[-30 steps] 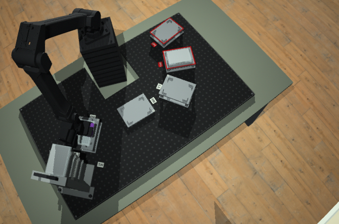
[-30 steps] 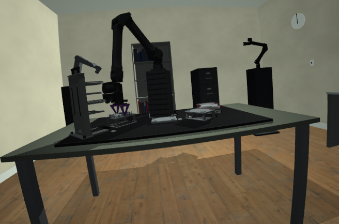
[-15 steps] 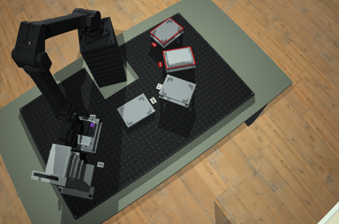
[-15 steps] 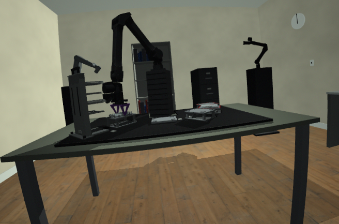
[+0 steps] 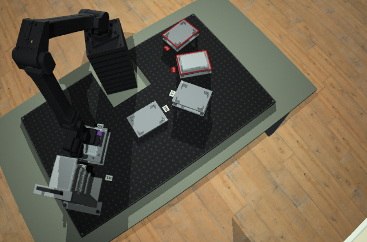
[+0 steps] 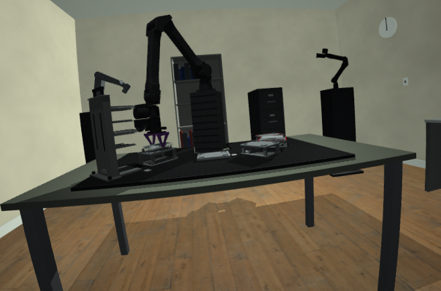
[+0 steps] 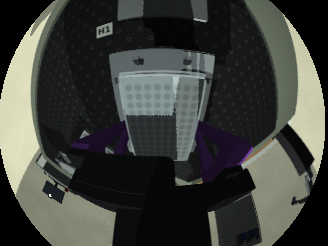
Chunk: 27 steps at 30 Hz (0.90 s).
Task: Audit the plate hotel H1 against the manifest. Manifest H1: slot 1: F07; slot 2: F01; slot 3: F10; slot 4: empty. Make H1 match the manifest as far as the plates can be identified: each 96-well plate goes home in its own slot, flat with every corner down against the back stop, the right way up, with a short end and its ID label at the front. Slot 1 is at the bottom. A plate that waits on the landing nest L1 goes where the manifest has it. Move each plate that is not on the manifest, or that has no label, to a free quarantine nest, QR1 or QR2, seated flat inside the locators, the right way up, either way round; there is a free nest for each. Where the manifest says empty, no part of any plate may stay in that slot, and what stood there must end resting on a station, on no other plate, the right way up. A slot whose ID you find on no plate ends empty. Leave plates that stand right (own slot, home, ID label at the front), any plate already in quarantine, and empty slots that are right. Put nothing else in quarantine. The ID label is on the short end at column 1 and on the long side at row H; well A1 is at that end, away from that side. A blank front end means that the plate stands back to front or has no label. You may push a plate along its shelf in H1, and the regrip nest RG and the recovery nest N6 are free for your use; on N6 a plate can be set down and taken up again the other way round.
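My gripper [image 5: 91,141] [image 6: 156,145] [image 7: 161,123] points down over the regrip nest RG [image 5: 106,150] [image 7: 162,61]. Its purple fingers lie against both long sides of a 96-well plate [image 5: 90,151] [image 7: 150,92] and appear shut on it. The plate is level, wells up, at the nest; whether it is fully seated is unclear. No ID label can be read. The hotel H1 [image 6: 102,131] stands beside the nest. No plate shows on its top shelf; the lower slots are partly hidden in the top view and too small to judge in the exterior view.
One red-rimmed quarantine nest [image 5: 194,63] holds a plate. The other quarantine nest [image 5: 180,33], the landing nest L1 [image 5: 192,97] and the low recovery nest N6 [image 5: 147,119] are empty. The arm's black pedestal [image 5: 112,67] stands behind.
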### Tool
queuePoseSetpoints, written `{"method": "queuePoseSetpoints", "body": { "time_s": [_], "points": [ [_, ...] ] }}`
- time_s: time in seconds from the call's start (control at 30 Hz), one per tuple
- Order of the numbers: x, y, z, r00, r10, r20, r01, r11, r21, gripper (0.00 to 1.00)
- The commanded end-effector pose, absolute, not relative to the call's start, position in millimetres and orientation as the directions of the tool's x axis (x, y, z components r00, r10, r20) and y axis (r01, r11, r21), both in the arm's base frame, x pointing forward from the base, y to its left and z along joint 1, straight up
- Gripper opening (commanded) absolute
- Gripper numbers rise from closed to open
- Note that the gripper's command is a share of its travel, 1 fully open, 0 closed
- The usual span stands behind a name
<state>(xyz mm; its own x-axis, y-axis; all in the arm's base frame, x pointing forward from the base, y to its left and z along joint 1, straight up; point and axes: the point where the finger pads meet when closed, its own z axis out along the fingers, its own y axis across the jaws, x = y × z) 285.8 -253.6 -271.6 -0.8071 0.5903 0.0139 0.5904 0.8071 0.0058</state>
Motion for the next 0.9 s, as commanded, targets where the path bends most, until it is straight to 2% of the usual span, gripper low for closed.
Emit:
{"method": "queuePoseSetpoints", "body": {
  "time_s": [0.0,0.87],
  "points": [
    [300,-262,-252,-0.803,0.596,-0.022,0.596,0.803,0.003,0.86],
    [299,-263,-230,-0.801,0.598,-0.023,0.598,0.802,0.003,0.86]
  ]
}}
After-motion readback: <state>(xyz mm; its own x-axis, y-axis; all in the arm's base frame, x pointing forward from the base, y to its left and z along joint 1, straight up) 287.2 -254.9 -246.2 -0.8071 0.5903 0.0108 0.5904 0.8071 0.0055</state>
